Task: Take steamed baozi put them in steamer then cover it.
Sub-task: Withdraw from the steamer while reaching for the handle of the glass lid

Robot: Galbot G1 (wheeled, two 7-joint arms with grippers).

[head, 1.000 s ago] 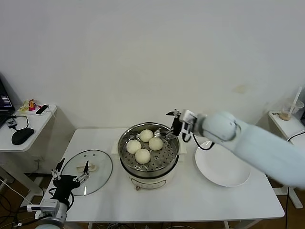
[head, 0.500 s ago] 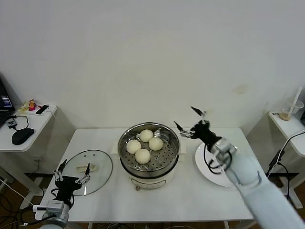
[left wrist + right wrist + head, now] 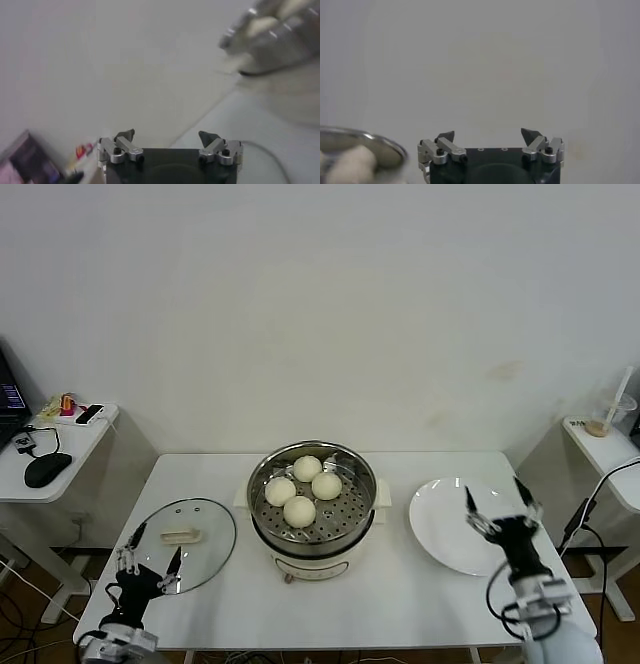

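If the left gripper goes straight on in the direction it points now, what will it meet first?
Probably nothing on the table. The left gripper is open, near the front edge of the cover, and its fingers point upward. Its wrist view shows mainly the bare wall ahead, with the steamer off to one side. Depth is unclear.

No text, label, brand, number or sign can be read anywhere in these views, neither on the round shiny stainless-steel steamer point(image 3: 312, 529) on its cream-white base nor on the small items lying on the side table at nine o'clock.
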